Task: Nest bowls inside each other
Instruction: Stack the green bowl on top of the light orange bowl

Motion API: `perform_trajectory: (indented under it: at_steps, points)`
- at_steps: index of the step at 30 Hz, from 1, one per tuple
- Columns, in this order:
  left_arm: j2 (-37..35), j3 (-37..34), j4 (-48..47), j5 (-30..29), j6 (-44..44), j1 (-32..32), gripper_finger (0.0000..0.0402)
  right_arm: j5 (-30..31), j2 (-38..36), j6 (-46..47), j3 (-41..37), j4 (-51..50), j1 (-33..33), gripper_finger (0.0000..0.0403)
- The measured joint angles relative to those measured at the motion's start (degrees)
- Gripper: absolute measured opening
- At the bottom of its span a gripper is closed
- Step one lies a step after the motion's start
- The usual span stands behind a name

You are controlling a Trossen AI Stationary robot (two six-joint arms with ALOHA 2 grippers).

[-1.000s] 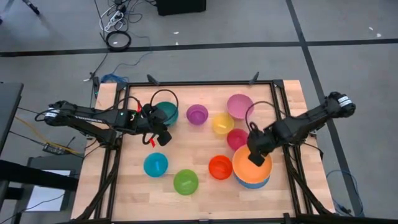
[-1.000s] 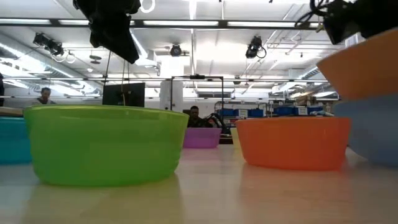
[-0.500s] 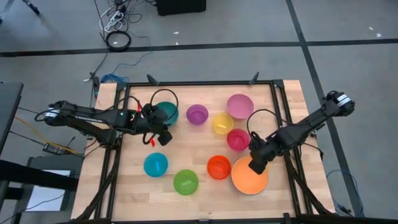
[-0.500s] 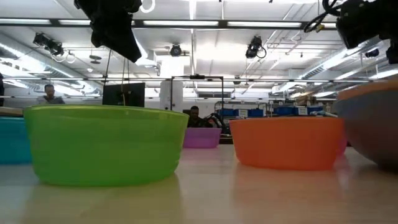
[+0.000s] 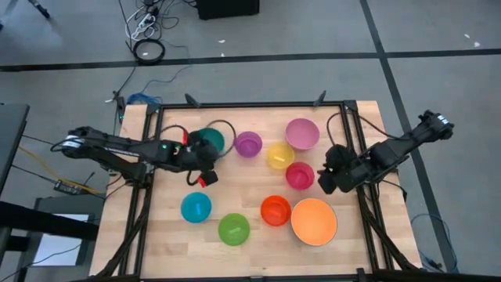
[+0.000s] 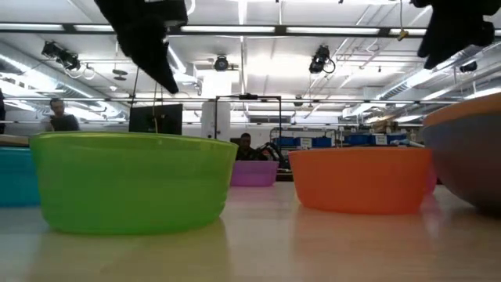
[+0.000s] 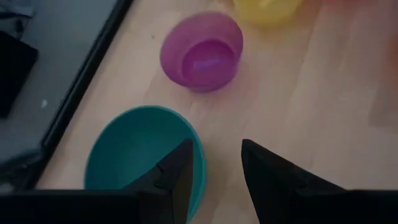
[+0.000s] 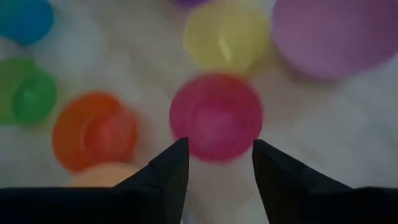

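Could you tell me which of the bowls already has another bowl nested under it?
The large orange bowl: in the low view its orange rim tops a blue-grey bowl. All others sit singly.

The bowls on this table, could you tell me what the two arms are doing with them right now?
The robot is nesting bowls. The large orange bowl sits at the table's front right, with nothing gripping it. The right gripper is open and empty above the magenta bowl. The left gripper is open over the rim of the teal bowl. The purple bowl, yellow bowl and the others stand singly.
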Motion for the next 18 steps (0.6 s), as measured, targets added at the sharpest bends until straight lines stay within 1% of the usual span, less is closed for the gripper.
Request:
perform_trajectory:
  at_steps: [3,6,12,18]
  points:
    - [3.80,0.00,0.00,0.03,2.17,0.09,0.0146,2.31,-0.31,-1.06,0.02,0.08,-0.63,0.0165]
    - [7.82,0.00,-0.01,-0.12,1.51,0.64,0.0146,2.75,0.51,-1.61,0.02,0.11,-1.03,0.0165]
    - [15.14,0.00,-0.04,-4.02,-1.46,2.46,0.0146,2.13,4.01,-2.09,0.02,0.32,-1.03,0.0165]
    - [18.09,0.00,-0.44,-5.28,-4.51,4.82,0.0146,1.18,7.53,-2.09,0.02,0.32,-1.05,0.0164]
